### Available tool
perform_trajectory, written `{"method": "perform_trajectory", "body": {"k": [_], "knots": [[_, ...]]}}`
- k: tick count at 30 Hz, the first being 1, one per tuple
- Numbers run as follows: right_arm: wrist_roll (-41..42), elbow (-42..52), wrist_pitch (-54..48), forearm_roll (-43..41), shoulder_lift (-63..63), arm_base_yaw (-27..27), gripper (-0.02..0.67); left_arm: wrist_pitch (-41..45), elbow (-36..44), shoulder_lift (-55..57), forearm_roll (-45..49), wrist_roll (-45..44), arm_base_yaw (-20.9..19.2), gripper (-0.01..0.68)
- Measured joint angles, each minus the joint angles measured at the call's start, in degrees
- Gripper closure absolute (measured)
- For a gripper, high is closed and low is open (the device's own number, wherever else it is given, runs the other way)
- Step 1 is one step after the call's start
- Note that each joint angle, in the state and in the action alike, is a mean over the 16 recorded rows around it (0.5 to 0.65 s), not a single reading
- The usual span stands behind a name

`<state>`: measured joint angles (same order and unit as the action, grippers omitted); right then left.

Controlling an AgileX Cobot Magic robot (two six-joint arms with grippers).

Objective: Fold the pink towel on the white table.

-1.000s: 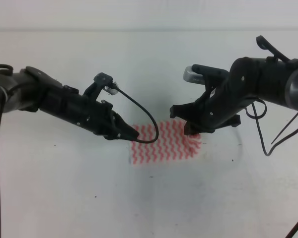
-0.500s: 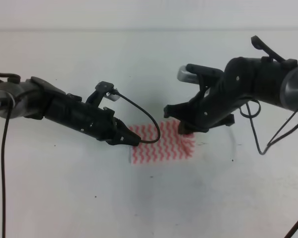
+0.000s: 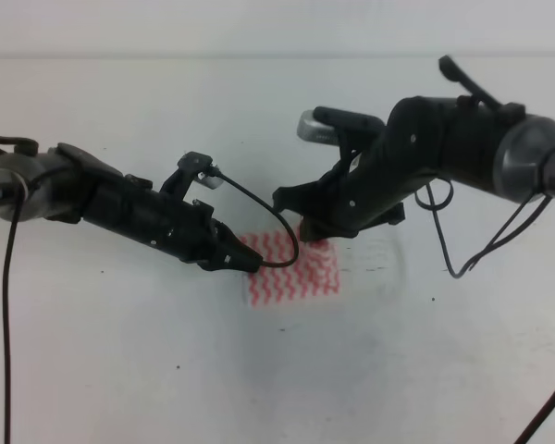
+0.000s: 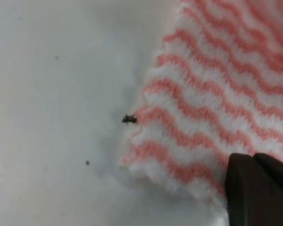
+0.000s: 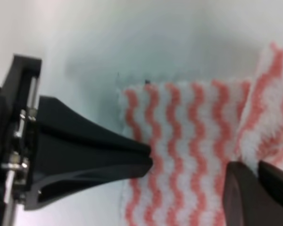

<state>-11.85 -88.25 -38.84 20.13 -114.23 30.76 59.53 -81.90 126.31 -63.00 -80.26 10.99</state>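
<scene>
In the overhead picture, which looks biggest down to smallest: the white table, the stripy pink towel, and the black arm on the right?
1. white table, filling the view
2. right arm, though it sits nearer the camera
3. pink towel, partly hidden

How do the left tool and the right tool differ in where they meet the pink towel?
The left tool sits at the pink towel's left edge, low near the white table. The right tool sits at its upper right part, where the cloth looks lifted. Both look shut on the towel.

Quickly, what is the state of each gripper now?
Left gripper: closed on the pink towel edge.
Right gripper: closed on the towel's far edge.
</scene>
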Motion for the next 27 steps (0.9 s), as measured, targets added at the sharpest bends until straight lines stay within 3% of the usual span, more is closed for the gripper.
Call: {"method": "perform_trajectory", "body": {"k": [27], "knots": [[0.11,-0.38,1.07,0.82,-2.02,1.20,0.664,8.44,0.03,-1.70,-2.98,-2.89,-3.76,0.678]]}}
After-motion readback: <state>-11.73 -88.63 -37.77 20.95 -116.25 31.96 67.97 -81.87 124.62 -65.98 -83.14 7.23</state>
